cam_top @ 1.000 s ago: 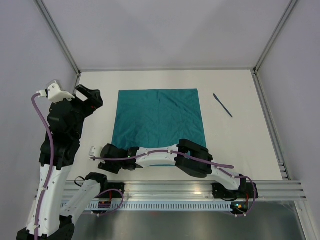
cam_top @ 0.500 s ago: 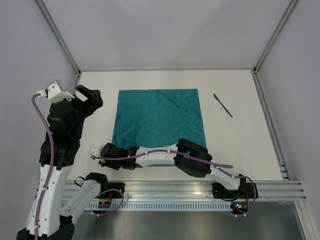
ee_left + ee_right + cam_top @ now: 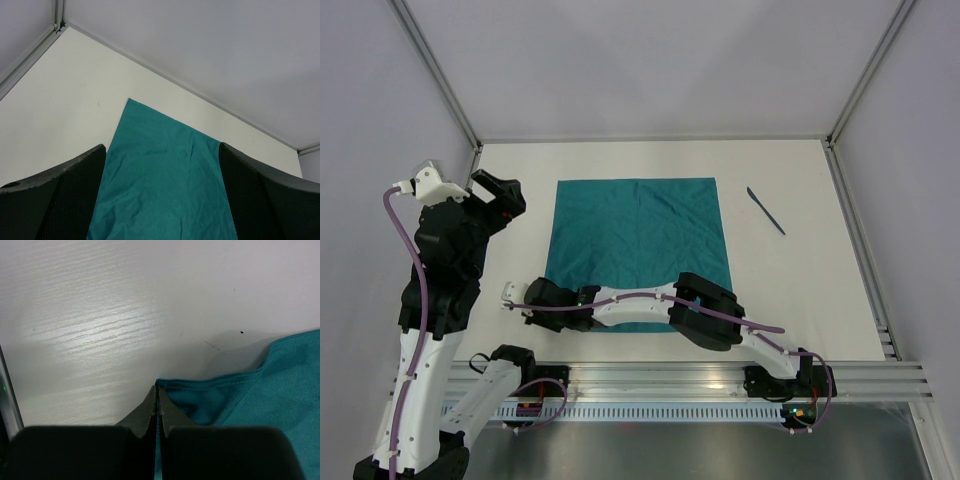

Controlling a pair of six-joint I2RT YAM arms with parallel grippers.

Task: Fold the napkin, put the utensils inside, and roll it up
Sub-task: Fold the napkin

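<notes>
The napkin lies spread flat on the table. Its near-left corner is now pinched: the right fingers, open a moment ago, have just closed on that hem, which puckers slightly. That likely readies the first fold. The left fingers hang wide open, raised at the far left, holding nothing. A blue utensil lies apart at the far right.
</notes>
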